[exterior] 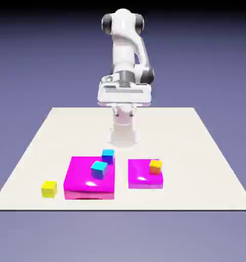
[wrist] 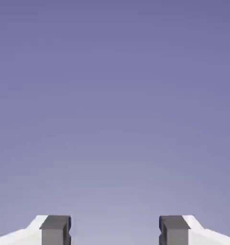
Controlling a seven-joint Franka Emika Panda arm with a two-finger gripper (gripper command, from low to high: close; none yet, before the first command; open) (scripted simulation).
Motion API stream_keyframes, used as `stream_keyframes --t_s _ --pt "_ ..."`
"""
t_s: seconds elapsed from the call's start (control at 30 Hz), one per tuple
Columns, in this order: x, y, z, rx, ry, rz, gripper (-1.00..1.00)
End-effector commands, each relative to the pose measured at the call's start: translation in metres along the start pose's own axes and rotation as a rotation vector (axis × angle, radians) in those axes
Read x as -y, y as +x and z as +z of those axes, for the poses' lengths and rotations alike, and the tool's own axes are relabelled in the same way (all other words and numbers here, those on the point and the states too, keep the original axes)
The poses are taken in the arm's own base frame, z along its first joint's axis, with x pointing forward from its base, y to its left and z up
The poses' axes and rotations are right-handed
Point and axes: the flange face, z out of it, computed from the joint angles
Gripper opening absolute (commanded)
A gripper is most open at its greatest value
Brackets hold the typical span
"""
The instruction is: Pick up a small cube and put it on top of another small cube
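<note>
one small yellow cube, two cyan cubes, two magenta slabs

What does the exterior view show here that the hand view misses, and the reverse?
Only the exterior view shows the table, the arm, the yellow cube on the table near its left, two cyan cubes on the big magenta block, and an orange-topped cube on the small magenta block.

Only the hand view shows the gripper close up: two grey fingertips apart, nothing between them.

Both share only the blue-violet backdrop.
</note>
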Motion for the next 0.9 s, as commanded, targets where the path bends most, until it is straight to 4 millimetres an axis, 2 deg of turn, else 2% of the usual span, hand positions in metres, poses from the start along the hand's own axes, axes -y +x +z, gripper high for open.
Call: stream_keyframes --t_s 0.0,0.2,0.4,0.63,0.87 --pt "-0.005 0.009 0.010 0.010 -0.035 0.054 0.00" --pt "-0.050 0.060 0.069 0.058 -0.239 0.393 0.00" --pt "-0.117 0.103 0.126 0.092 -0.432 0.751 0.00" --pt "-0.219 0.135 0.183 0.122 -0.645 1.185 0.00" --pt "-0.335 0.143 0.227 0.151 -0.845 1.624 0.00"
